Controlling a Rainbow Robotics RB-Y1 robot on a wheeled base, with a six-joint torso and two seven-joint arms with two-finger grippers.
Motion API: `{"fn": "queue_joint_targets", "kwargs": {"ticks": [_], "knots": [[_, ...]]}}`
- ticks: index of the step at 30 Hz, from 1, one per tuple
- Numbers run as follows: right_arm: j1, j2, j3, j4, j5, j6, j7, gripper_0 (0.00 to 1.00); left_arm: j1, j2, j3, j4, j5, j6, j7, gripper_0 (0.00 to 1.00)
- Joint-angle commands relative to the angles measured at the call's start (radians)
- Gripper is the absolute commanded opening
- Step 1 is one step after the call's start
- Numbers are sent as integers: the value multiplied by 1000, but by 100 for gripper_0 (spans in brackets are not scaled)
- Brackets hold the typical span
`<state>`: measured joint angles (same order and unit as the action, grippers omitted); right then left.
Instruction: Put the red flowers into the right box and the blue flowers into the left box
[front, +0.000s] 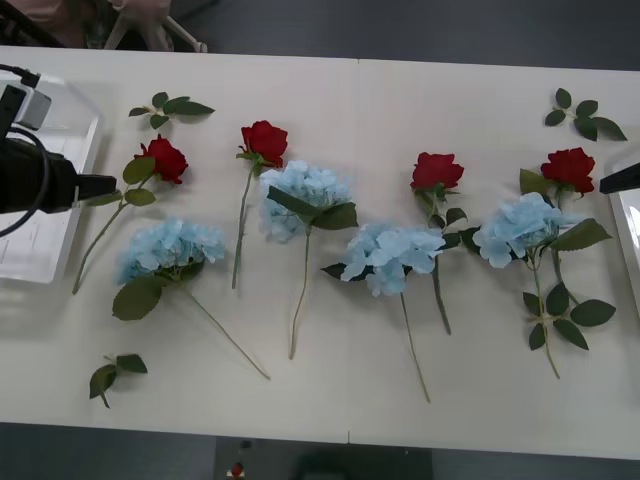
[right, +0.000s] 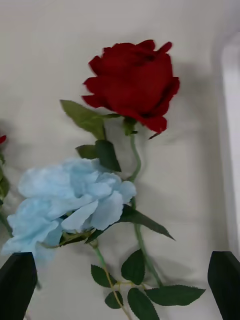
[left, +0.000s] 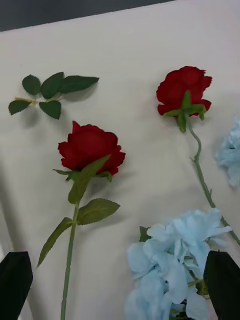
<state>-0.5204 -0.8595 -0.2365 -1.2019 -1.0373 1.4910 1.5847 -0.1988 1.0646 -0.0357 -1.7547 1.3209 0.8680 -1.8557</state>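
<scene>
Sorting not started yet: 4 red flowers (front: 265, 138) and 4 blue flowers (front: 306, 187) all on the surface (front: 400, 90), boxes empty. Left gripper (left: 120, 280) at 9 o'clock over left box (front: 60, 180), right gripper (right: 120, 280) at 3 by right box (front: 628, 225), both jaws wide open, holding nothing. Next prob: drop onto rose stem at 3, pinch.

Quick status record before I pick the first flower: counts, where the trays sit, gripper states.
red flowers: four on the table, none boxed; rightmost one is nearest the right box
blue flowers: four on the table, none boxed; leftmost one is nearest the left box
left box: at the table's left edge
right box: at the right edge, only its rim visible
left gripper: open, above the left box's edge, just left of the leftmost red flower
right gripper: open, above the rightmost red flower
loose leaf sprigs: scattered near the table's corners
</scene>
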Motion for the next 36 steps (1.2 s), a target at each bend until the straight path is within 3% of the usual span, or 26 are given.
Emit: {"fn": "queue_joint_targets", "kwargs": {"ticks": [1, 8, 18, 29, 36], "knots": [[-12, 14, -12, -31, 89, -41, -126, 100, -82, -25, 0, 76, 9, 32, -120, 100], [-13, 60, 5, -31, 230, -123, -184, 100, -177, -110, -67, 262, 0, 32, -260, 100], [-20, 94, 120, 11, 290, -287, -187, 100, -324, -181, -210, 506, -57, -26, -399, 100], [-40, 162, 203, 136, 333, -480, -175, 100, -439, -222, -392, 664, -115, -144, -411, 100], [-40, 214, 203, 151, 433, -526, -177, 100, -504, -262, -464, 761, -131, -185, -415, 100]]}}
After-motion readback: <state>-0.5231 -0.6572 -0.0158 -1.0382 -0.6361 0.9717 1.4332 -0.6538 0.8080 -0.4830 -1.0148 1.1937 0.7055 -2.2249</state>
